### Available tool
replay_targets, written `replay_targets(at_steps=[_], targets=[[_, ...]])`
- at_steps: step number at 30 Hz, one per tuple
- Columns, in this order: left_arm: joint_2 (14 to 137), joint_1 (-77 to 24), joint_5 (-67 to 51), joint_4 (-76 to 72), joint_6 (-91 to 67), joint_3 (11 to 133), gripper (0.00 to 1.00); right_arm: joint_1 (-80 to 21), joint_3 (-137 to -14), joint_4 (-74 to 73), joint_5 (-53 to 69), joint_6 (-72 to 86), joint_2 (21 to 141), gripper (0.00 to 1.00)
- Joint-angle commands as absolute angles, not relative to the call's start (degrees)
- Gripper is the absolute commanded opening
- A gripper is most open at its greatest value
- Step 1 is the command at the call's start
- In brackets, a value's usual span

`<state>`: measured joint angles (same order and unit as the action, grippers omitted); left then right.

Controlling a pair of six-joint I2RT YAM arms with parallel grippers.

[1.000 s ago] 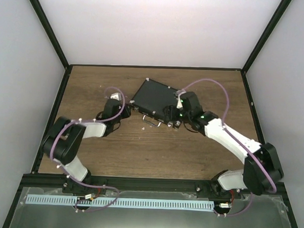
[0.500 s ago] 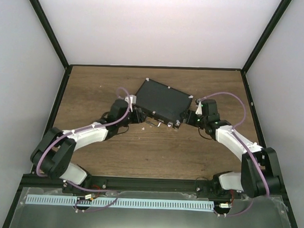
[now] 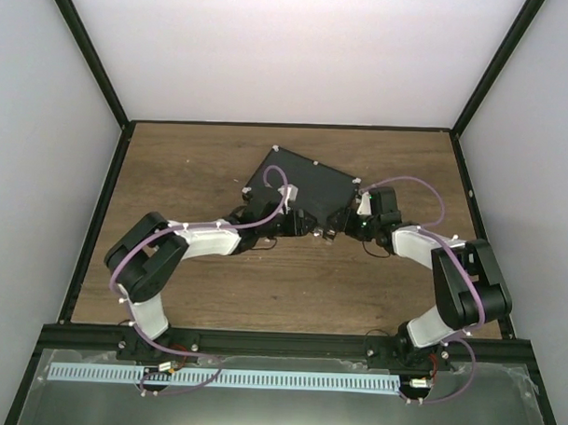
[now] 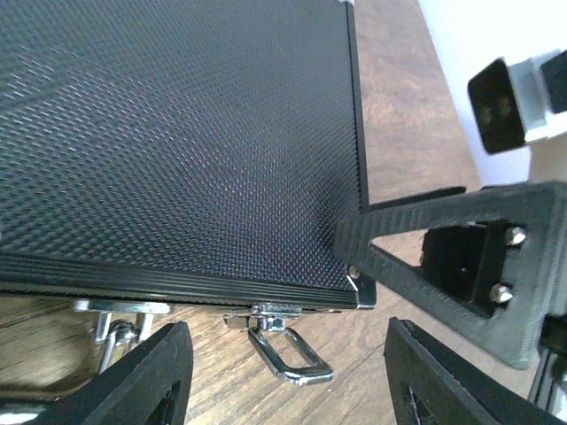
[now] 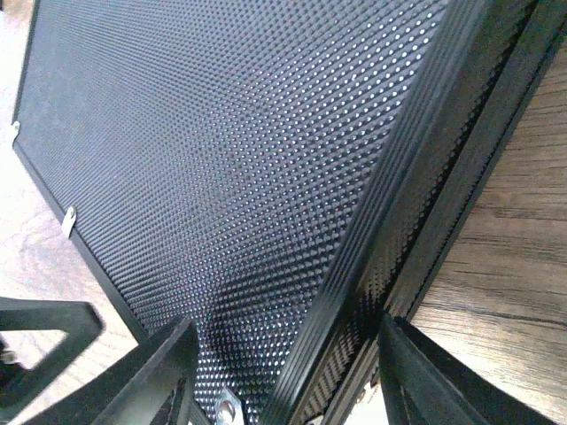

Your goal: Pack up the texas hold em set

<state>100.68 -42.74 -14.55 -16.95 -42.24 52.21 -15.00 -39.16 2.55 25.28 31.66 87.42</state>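
Observation:
The black case (image 3: 299, 187) lies closed and askew at the back middle of the wooden table, so the chips, cards and discs are hidden. My left gripper (image 3: 299, 222) is open at the case's front edge. In the left wrist view its fingers (image 4: 158, 381) flank a silver latch (image 4: 275, 317) with its loop hanging loose on the wood below the textured lid (image 4: 177, 133). My right gripper (image 3: 345, 222) is open at the case's front right corner. In the right wrist view its fingers (image 5: 423, 376) straddle the case's ribbed side edge (image 5: 390, 221).
The right gripper's black finger (image 4: 461, 252) shows close on the right in the left wrist view. Bare wooden table (image 3: 291, 287) lies in front of the case. Black frame posts and white walls bound the table on three sides.
My left gripper has swung right along the case's front edge to the latch. My right gripper has come down to the front right corner.

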Motion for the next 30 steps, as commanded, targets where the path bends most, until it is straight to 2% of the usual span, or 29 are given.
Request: replay_targets(at_steps=[1, 4, 9, 15, 27, 30], targets=[[104.41, -44.25, -15.35, -16.58, -42.98, 54.91, 0.58, -14.58, -38.38, 6.68, 31.16, 32.80, 88.32, 0.55], [105.70, -44.73, -15.12, -15.74, -43.11, 54.65, 0.51, -14.61, -38.26, 6.32, 32.38, 32.35, 88.90, 0.51], [106.10, -44.75, -14.24, -16.53, -43.38, 52.42, 0.48, -15.70, -35.98, 7.85, 33.61, 33.13, 89.24, 0.44], [106.91, -44.82, -12.93, -16.55, -42.74, 49.52, 0.40, -18.60, -34.78, 8.95, 33.44, 34.13, 89.82, 0.43], [106.23, -44.96, -6.47, -14.62, -42.37, 44.91, 0.38, -25.12, -34.58, 10.63, 31.38, 37.46, 90.53, 0.43], [105.73, -44.97, -5.04, -13.97, -42.28, 44.49, 0.34, -25.79, -34.21, 10.97, 30.95, 38.00, 90.40, 0.43]])
